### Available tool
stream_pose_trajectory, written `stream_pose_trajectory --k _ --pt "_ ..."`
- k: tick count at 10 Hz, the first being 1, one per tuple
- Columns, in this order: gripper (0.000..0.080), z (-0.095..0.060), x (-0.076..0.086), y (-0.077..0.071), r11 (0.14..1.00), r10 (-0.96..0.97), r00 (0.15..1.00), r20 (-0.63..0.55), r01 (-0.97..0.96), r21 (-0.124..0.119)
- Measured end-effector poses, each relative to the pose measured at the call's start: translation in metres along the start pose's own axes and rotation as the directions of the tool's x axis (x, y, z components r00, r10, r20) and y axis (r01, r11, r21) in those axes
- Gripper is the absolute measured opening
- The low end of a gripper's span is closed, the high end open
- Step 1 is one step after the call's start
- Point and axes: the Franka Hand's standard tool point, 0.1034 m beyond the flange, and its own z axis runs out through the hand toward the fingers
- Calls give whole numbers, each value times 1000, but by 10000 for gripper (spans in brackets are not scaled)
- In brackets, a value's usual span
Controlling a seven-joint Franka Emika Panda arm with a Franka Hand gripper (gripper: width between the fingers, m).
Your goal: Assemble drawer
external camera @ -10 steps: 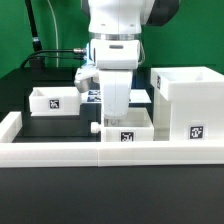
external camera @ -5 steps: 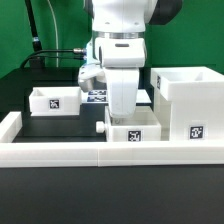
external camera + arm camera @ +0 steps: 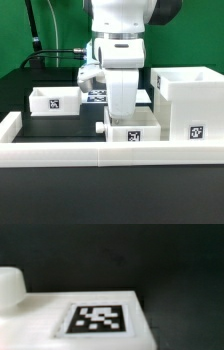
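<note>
While the arm (image 3: 120,30) stands low over the middle tray (image 3: 135,132), you can take the drawer (image 3: 186,108) as not yet put together: its three parts lie separate on the black table (image 3: 40,125).

The casing (image 3: 180,90) sits on the exterior view's right, and no tray shows in its opening. The middle tray lies just behind the white rail (image 3: 50,152), close beside the casing, with its knob (image 3: 98,128) pointing to the exterior view's left. You cannot tell from here whether tray and casing touch. The second tray (image 3: 55,100) rests well apart on the exterior view's left, with nothing near it. The marker board (image 3: 95,96) shows partly behind the arm.

The gripper (image 3: 120,114) reaches down to the middle tray's rim, but its tips are hidden by the wrist and the tray wall. You cannot tell whether the fingers are spread, together or clamped on the wall. The wrist view gives only a blurred tag (image 3: 98,317) on a white face over the dark table, and a pale rounded shape at the edge that cannot be identified.

By my judgement both trays are left to go into the casing, so most of the work lies ahead. The middle tray looks like the part in hand.
</note>
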Motion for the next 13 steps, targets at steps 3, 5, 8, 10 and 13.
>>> stream_pose_trajectory --k 3,5,8,10,13 --pt "47 -3 10 11 1000 -15 1000 -5 15 10" --pt "47 -2 9 10 1000 -14 1000 -6 14 13" --pt "47 -1 8 9 1000 -11 1000 -6 12 14" --pt "47 0 13 8 1000 19 1000 -8 -19 16" --pt "47 0 16 8 998 56 998 -8 -56 16"
